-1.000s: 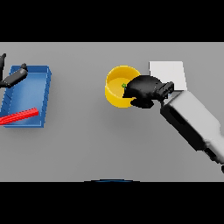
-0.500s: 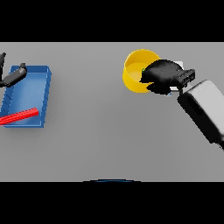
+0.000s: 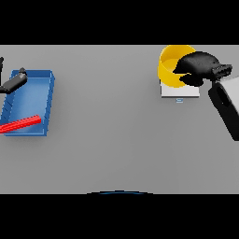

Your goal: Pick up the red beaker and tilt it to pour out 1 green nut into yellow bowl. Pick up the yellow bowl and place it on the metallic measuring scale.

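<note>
Holding yellow bowl (image 3: 171, 70) | right hand (image 3: 198, 67) | now above scale (image 3: 179, 91) (tilted)

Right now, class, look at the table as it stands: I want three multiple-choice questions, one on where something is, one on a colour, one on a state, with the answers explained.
1. Where is the bowl?
A. in the tray
B. over the scale
C. at the table's near edge

2. What colour is the tray?
A. blue
B. green
C. white

3. What is the right hand doing?
A. resting flat on the table
B. pressing on the tray
C. gripping the bowl

Answers:
1 B, the bowl covers the top of the scale, far right.
2 A, its walls and floor are blue.
3 C, its fingers curl over the bowl's rim.
</note>
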### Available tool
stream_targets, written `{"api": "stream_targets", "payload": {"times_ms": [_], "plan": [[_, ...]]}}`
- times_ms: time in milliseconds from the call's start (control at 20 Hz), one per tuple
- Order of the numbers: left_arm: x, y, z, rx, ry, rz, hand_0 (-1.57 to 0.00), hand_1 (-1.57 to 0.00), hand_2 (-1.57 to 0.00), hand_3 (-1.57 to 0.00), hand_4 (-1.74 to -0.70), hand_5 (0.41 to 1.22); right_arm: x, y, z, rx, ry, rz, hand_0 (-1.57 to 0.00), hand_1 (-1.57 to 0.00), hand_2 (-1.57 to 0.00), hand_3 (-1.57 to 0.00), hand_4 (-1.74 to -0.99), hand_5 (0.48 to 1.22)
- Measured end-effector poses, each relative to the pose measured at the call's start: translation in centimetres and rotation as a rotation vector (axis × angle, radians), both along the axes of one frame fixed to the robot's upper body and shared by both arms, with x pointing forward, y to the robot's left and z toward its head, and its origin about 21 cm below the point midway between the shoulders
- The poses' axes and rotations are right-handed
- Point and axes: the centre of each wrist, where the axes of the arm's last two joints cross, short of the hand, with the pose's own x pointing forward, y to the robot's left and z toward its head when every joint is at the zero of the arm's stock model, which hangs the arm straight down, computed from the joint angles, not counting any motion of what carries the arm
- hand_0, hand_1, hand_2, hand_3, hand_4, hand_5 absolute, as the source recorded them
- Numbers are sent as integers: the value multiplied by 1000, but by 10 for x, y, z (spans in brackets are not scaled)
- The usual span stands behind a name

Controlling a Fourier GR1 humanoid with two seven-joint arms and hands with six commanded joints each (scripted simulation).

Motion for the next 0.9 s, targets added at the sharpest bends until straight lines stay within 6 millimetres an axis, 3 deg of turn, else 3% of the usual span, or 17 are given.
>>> {"api": "stream_targets", "payload": {"times_ms": [300, 400, 700, 800, 900], "plan": [[1, 4, -4, 0, 6, 8, 1, 1, 1, 1, -814, 757, 15, -19, -27, -13, 27, -95, -1571, -1566, -1571, -1360, -1724, 1221], [0, 5, -5, 1, 9, 8, 1, 1, 1, 1, -807, 749, 15, -21, -41, -1, 36, -91, -1571, -1568, -1571, -1410, -1724, 1221], [0, 5, -3, 5, 1, 11, 1, 1, 1, 1, -805, 728, 24, -24, -57, 3, 39, -145, -1571, -1475, -1567, -1510, -1727, 1221], [1, 6, -1, 3, 3, 12, 1, 1, 1, 1, -806, 734, 24, -23, -62, 7, 42, -141, -1548, -1420, -1568, -1481, -1721, 1221], [6, 1, 0, 5, 6, 11, 1, 1, 1, 1, -811, 740, 26, -23, -63, 11, 56, -140, -1536, -1411, -1569, -1165, -1728, 1221]]}}
